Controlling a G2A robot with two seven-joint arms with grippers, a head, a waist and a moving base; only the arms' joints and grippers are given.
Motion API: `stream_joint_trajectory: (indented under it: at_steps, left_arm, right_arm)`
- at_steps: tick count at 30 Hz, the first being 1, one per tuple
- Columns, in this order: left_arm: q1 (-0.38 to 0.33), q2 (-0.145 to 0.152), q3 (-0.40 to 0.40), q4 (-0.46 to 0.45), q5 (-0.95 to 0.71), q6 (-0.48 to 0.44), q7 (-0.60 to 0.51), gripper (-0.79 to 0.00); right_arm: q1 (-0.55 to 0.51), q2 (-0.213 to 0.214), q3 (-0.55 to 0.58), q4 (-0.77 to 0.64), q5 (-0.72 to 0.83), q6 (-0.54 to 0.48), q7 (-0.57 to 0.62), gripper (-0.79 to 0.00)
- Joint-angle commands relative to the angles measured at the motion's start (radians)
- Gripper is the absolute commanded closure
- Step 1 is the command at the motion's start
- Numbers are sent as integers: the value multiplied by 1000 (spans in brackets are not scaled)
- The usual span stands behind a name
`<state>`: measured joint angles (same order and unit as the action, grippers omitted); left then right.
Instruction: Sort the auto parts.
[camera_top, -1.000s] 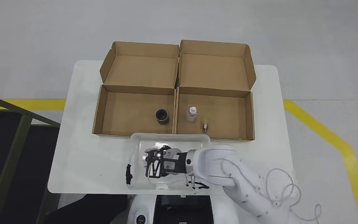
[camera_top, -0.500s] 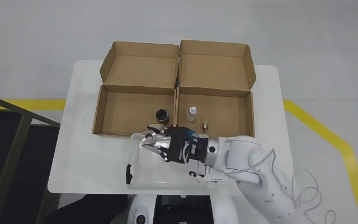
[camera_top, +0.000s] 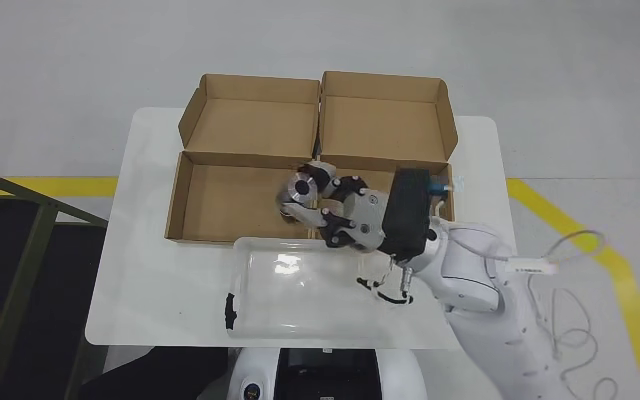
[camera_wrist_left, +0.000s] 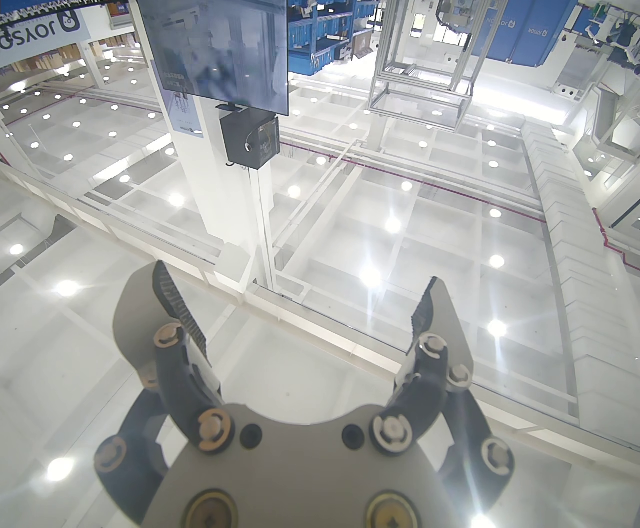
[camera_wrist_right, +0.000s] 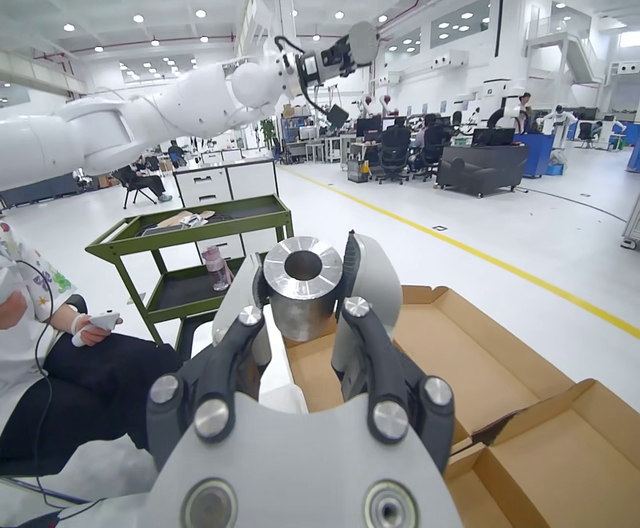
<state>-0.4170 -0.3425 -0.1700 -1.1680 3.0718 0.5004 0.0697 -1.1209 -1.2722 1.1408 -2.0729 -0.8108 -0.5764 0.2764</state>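
Got the right gripper clamped on a metal cylinder, hovering over the left cardboard box. Got the left gripper with jaws spread wide.

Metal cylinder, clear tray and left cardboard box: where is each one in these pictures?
metal cylinder (camera_wrist_right: 300, 310), right wrist view, on its curved side wall.
clear tray (camera_top: 280, 300), top view, on its bare floor.
left cardboard box (camera_top: 225, 205), top view, on its bare floor.
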Motion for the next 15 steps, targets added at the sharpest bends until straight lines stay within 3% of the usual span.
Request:
stream_joint_trajectory:
  at_steps: [1, 15]
  left_arm:
    - [0, 0, 0, 0, 0, 0, 0, -785]
    - [0, 0, 0, 0, 0, 0, 0, -785]
  right_arm:
    - [0, 1, 10, 2, 15, -3, -6, 0]
    - [2, 8, 40, 22, 23, -5, -3, 0]
